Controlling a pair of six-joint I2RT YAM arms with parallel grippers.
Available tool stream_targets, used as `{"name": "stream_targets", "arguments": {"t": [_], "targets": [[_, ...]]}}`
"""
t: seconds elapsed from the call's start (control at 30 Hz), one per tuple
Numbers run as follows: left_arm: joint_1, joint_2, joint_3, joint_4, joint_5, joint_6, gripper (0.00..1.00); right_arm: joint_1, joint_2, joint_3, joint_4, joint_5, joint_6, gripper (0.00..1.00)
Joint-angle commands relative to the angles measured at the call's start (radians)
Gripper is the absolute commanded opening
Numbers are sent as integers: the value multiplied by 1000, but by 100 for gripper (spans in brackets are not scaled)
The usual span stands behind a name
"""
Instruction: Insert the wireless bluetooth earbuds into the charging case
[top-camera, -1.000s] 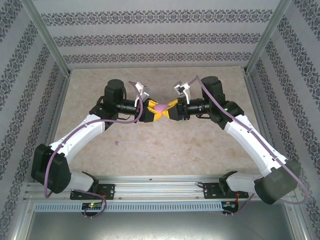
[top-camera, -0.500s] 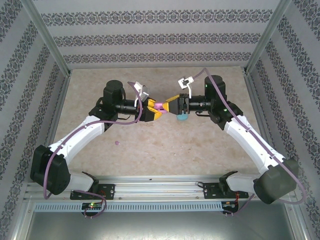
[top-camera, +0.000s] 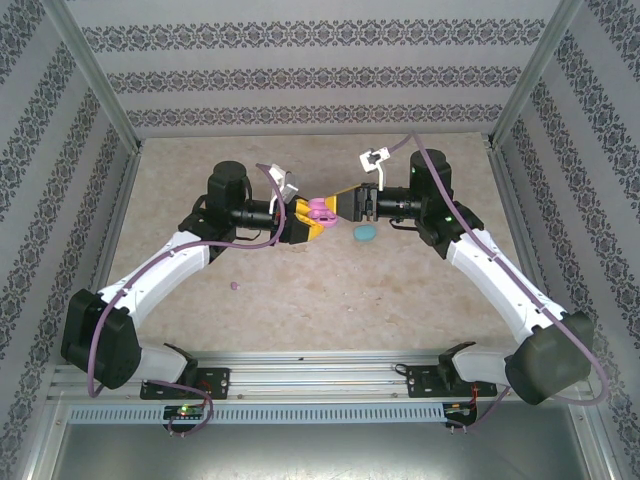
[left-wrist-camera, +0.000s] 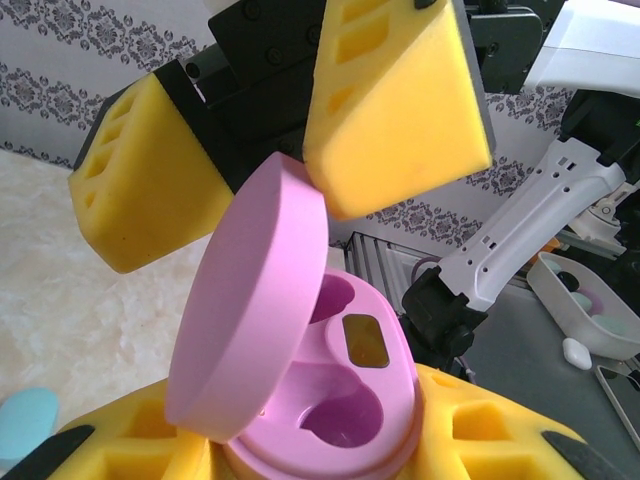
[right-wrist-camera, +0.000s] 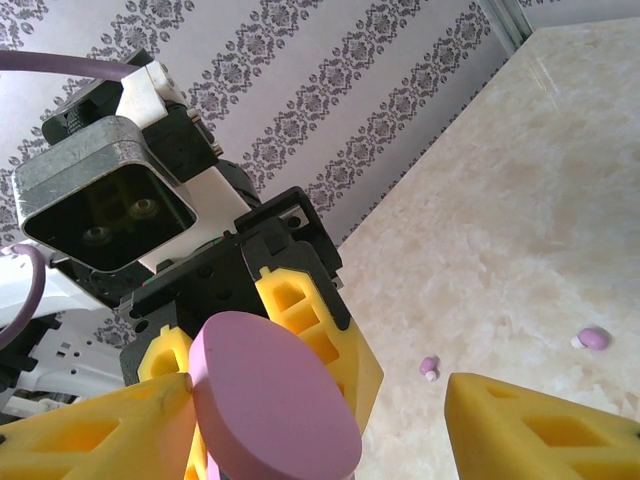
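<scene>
1. My left gripper (top-camera: 310, 220) is clenched on the pink charging case (left-wrist-camera: 335, 400), whose lid (left-wrist-camera: 250, 310) stands hinged up.
2. My right gripper (top-camera: 338, 207) is released; its jaws are spread either side of that lid, one finger touching it.
3. Two pink earbuds (right-wrist-camera: 594, 340) lie on the table (top-camera: 400, 300) — seen from above, one sits at about 8 o'clock from the case.
4. A blue case (top-camera: 365, 234) rests on the table at 4 o'clock, just beside the pink one.

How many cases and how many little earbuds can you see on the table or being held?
Cases: 2, a pink case and a blue case.
Earbuds: 2, both pink.
Total: 4.
</scene>
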Motion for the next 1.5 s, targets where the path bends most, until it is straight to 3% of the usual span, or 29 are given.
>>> {"name": "stream_targets", "arguments": {"t": [0.0, 0.27, 0.7, 1.13, 1.47], "targets": [[-10, -2, 19, 63, 51, -12, 15, -10, 24, -26, 16, 47, 12, 67], [-10, 8, 24, 107, 63, -57, 15, 4, 39, -35, 27, 38, -14, 68], [-11, 7, 22, 111, 63, -64, 15, 4, 100, 35, 21, 129, 45, 68], [-6, 19, 22, 98, 48, -39, 17, 5, 3, -33, 55, 66, 19, 71], [1, 17, 13, 100, 30, -46, 17, 6, -58, -16, 9, 124, 19, 75]]}}
